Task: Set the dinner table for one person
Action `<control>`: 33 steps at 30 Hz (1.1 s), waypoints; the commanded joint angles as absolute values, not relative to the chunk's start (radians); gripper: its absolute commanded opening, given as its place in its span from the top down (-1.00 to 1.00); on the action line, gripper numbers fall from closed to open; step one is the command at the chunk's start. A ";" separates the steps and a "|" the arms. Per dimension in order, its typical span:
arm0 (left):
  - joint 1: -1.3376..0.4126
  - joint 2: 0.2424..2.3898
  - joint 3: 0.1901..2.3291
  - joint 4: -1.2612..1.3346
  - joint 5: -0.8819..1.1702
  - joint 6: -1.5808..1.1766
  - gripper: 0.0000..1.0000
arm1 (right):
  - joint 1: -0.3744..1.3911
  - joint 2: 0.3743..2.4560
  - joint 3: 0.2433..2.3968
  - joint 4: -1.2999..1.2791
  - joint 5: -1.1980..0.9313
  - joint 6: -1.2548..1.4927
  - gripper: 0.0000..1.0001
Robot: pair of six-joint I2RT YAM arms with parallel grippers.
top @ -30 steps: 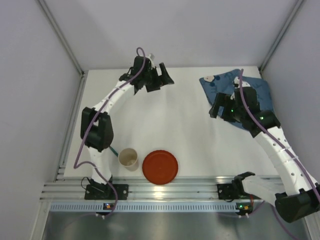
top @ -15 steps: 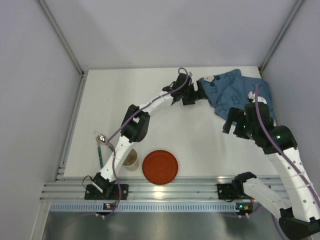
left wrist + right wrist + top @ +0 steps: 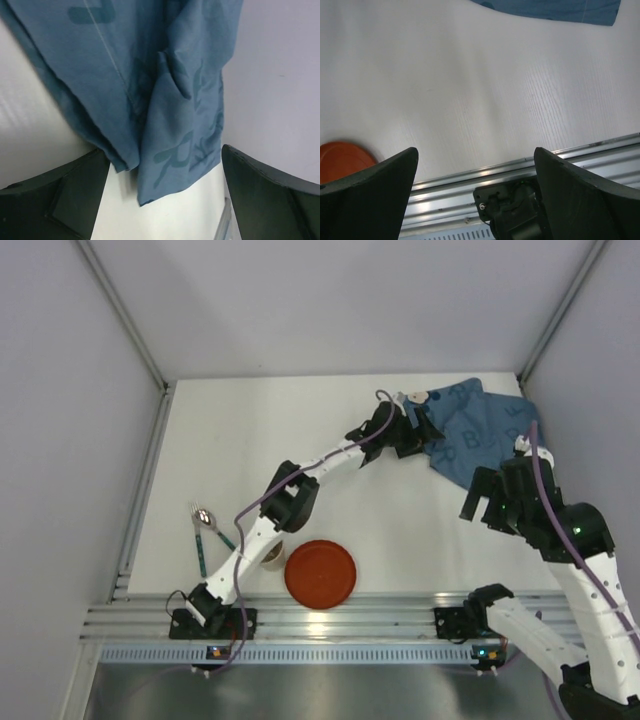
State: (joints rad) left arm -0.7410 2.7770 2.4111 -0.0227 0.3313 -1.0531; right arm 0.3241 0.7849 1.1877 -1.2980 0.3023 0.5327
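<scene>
The white dinner table (image 3: 300,460) carries a crumpled blue placemat (image 3: 480,430) printed with letters at the far right. My left gripper (image 3: 415,443) reaches across to the placemat's left edge. In the left wrist view it (image 3: 165,200) is open, with a folded corner of the placemat (image 3: 170,125) hanging between the jaws, which are not closed on it. My right gripper (image 3: 483,515) is open and empty, above bare table near the placemat's near edge. In its wrist view it (image 3: 475,200) faces the table's rail (image 3: 530,167).
A red plate (image 3: 320,573) lies near the front edge and also shows in the right wrist view (image 3: 342,157). A paper cup (image 3: 268,557) stands left of it, partly under the left arm. A spoon and a fork (image 3: 203,530) lie at the near left. Side walls stand close.
My left arm has swung from the far centre-left to the placemat's left edge. My right arm has drawn back off the placemat towards the near right. The cutlery has come into view.
</scene>
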 commanded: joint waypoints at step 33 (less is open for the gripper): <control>-0.625 2.539 2.298 -0.156 0.462 -0.962 1.00 | 0.314 0.893 1.183 -1.129 0.224 0.451 -0.99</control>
State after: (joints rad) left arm -0.6930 2.7266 2.2906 0.0010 0.4019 -1.0607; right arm 0.3241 0.8539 1.1908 -1.2354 0.2806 0.4488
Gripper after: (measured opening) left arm 0.019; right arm 0.996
